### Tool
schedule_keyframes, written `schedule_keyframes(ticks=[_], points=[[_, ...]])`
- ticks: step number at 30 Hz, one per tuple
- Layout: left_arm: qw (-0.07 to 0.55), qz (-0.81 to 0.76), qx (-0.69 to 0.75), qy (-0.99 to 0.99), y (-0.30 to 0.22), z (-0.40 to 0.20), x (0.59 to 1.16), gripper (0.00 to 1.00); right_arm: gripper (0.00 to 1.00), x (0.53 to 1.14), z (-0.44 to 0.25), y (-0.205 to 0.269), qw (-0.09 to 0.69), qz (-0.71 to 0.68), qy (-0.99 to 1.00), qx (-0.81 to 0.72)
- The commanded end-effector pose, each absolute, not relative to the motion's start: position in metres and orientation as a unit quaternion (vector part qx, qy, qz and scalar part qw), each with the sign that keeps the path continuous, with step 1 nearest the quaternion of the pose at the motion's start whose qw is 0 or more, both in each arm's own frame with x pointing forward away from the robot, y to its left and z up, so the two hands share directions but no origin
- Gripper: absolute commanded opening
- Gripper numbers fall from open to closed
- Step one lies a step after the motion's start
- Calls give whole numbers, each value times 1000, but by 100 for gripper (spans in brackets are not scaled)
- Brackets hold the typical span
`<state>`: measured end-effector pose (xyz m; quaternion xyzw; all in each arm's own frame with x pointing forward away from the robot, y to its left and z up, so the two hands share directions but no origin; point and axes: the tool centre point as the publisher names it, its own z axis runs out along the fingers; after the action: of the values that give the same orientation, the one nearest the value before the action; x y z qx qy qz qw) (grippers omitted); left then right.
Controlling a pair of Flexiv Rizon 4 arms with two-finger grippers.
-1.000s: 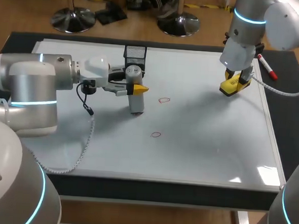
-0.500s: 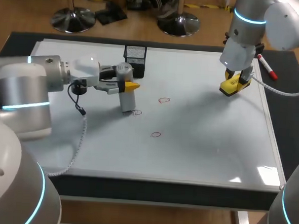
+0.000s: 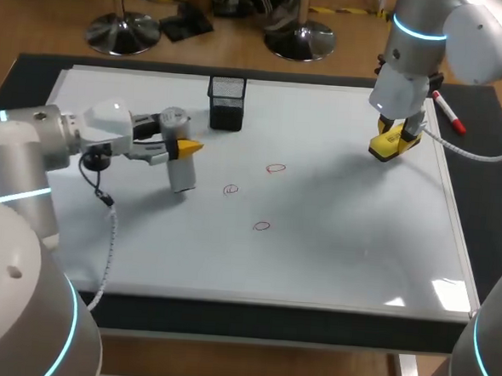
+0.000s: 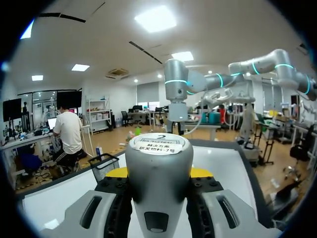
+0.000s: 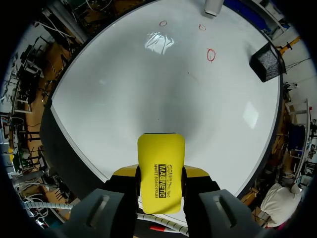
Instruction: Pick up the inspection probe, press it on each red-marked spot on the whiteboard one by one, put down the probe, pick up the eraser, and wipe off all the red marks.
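left gripper point(image 3: 187, 148) carried probe point(image 3: 182, 176) leftward, long axis upright, tip down.

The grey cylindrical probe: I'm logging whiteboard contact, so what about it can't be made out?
Left wrist view: grey cylindrical probe hides its own tip and the red marks.
Head view: tip against white whiteboard too small to judge contact.
Right wrist view: probe cut off by the rim.

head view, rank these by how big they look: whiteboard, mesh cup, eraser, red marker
1. whiteboard, by far the largest
2 and 3. mesh cup and eraser look about alike; the eraser is partly hidden, so I won't rank them
4. red marker, thin and smallest
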<state>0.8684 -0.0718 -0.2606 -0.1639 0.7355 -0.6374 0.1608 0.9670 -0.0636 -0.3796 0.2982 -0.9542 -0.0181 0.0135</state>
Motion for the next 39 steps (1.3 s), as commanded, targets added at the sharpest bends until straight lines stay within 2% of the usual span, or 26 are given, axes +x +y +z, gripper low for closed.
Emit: schedule_keyframes(ticks=[1,22,39], points=[[199,-623,-194,732,-41,-246,843,0,0,967,-379,-64,14,-17,-954,299],[271,-590,-251,718,34,-238,798,0,0,967,-379,-64,14,-17,-954,299],[292,-580,-274,710,58,-237,793,0,0,967,-379,-64,14,-17,-954,299]])
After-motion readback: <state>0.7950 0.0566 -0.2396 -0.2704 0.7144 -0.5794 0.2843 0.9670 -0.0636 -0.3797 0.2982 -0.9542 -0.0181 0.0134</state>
